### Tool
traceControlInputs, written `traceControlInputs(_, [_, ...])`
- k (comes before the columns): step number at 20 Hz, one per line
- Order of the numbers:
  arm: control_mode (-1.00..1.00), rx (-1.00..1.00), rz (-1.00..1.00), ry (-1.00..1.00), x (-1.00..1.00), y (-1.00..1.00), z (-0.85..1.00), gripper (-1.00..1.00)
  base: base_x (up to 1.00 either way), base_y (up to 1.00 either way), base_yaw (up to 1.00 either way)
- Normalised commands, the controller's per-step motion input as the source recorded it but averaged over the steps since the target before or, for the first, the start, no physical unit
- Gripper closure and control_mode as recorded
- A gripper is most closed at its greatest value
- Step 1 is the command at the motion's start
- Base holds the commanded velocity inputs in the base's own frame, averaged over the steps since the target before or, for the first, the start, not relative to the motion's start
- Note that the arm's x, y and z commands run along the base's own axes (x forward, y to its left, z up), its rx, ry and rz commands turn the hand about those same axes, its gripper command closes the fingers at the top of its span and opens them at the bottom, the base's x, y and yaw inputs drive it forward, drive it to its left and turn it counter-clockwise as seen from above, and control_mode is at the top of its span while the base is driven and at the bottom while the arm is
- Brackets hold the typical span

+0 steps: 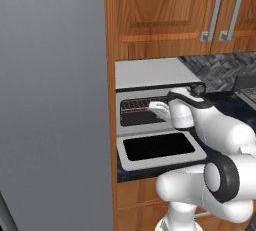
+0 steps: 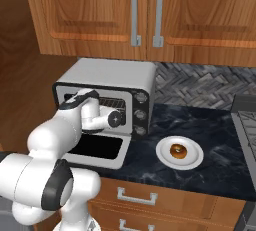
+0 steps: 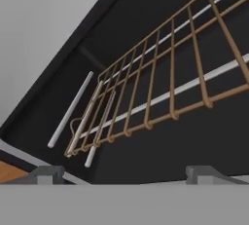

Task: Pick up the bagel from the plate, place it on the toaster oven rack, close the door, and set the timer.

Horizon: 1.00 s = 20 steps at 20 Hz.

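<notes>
1. My hand [image 3: 124,170] is open and empty, at the mouth of the toaster oven [image 2: 107,82], facing the rack [image 3: 160,92].
2. The door [image 1: 160,150] is down flat, centre of the left base view.
3. The bagel [image 2: 178,150] sits on the plate [image 2: 162,157], on the bench [image 2: 220,135], lower right of the right base view, well apart from my hand.
4. I'd back out without catching the rack, swing over the plate, and come down centred on the bagel.
5. The oven cavity looks empty.

place: rendered kitchen | evidence being shown: wooden cabinets [image 2: 150,10] at top, dark marble counter [image 2: 220,145] at right, toaster oven [image 2: 107,97] at centre
</notes>
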Motion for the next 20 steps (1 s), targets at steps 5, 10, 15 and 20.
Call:
traceControlInputs(5, [-1.00,0.04,-0.01,0.00,0.13,0.00,0.00,-1.00,0.00,0.00,0.00])
traceControlInputs(10, [-1.00,0.06,-0.02,0.00,0.19,0.00,-0.02,-1.00,0.00,0.00,0.00])
traceControlInputs(15, [-1.00,0.06,-0.04,0.00,0.18,0.00,-0.14,-1.00,0.00,0.00,0.00])
traceControlInputs(20, [-1.00,0.05,-0.03,0.00,0.14,0.00,-0.22,-1.00,0.00,0.00,0.00])
